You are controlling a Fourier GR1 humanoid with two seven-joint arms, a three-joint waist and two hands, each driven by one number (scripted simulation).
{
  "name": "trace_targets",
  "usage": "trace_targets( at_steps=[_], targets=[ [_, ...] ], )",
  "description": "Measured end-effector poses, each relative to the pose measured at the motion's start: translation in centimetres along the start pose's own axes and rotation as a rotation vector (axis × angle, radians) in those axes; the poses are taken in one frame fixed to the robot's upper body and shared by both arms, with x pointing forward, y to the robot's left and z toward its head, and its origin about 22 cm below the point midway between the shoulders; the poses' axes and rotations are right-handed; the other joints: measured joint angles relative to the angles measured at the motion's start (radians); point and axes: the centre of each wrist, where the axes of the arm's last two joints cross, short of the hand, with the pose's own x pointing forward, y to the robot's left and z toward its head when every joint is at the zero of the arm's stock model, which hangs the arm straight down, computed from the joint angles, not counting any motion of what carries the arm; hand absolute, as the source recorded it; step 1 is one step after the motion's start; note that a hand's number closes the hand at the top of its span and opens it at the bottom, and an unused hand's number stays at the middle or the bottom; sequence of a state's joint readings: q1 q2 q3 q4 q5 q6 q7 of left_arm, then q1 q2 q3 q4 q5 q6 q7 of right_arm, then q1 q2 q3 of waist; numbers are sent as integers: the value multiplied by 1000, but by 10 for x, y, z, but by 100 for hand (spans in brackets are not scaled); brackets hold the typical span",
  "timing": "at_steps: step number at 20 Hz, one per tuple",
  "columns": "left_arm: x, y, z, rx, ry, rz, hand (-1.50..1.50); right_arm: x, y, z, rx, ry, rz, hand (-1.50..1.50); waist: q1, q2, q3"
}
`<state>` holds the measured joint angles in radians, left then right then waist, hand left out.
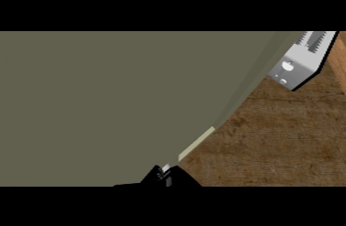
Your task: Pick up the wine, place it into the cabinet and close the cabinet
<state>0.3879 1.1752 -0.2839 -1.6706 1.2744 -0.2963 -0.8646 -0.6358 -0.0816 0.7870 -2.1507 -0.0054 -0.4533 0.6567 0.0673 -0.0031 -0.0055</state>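
A large olive-grey cabinet door [115, 101] fills most of the head view, and its slanted edge runs from the top right down to the bottom centre. A pale strip [196, 145] shows along that edge near its lower end. Part of a black hand, which I take for my right hand [169, 178], shows at the bottom centre, right at the door's lower edge. Its shape is mostly cut off by the view's edge. The wine is hidden. My left hand is out of sight.
Wooden counter top [283, 142] lies to the right of the door. A silver toaster [300, 60] stands at the top right, close to the door's edge.
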Motion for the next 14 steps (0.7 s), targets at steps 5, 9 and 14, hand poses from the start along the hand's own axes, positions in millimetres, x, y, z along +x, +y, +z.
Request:
trace_targets(
  at_steps=[5,9,14],
  targets=[
    [10,14,5,14,14,-14,-150,0,-5,-61,-63,-4,26,150,3,5,2],
    [16,22,5,20,21,-25,-150,3,-20,-103,-55,14,24,150,-4,8,3],
    [21,32,8,26,21,-35,-150,-6,-42,-145,-3,39,33,150,-8,11,4]
  ],
)
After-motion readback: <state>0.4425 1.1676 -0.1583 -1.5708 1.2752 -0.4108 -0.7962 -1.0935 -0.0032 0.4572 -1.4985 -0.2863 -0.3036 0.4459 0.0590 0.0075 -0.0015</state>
